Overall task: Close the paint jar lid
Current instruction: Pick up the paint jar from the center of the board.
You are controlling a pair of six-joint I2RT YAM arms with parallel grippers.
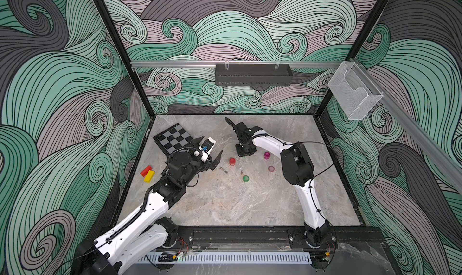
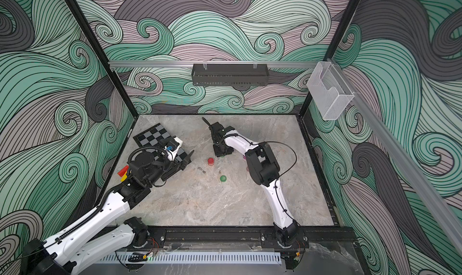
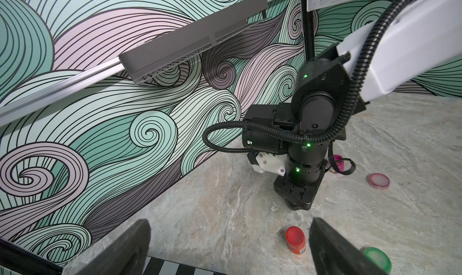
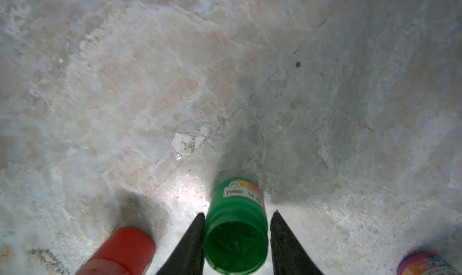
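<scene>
Bracing seems to be the step in hand. The right tool stands over the green paint jar, which sits upright and lidless on the tabletop just beside the red paint jar, on that jar's right. The black fingers straddle the green jar, narrowly spread. One touches the plastic and the other shows a sliver of light, so I would not call it a firm pinch yet. The green lid lies flat near the red jar, to its right and toward the robot's bases. The left tool hovers near the red jar's left, spread wide and holding nothing.

Next, by my reading, the right fingers must seat on the jar without tipping it. The left tool must then fetch the lid, bring it level over the mouth and twist or press it home.

The jar is a small glossy plastic cylinder, wet green inside, with a white label carrying print and a rainbow patch. Its lid is a shallow round disc of the same green. The red jar wears its cap. The fingers are matte black and taper to blunt points. The tabletop is smooth and marble-patterned in grey and beige, with a few dark smears. Right of the red jar, beyond the green one, stand an open magenta jar and its pink lid.
</scene>
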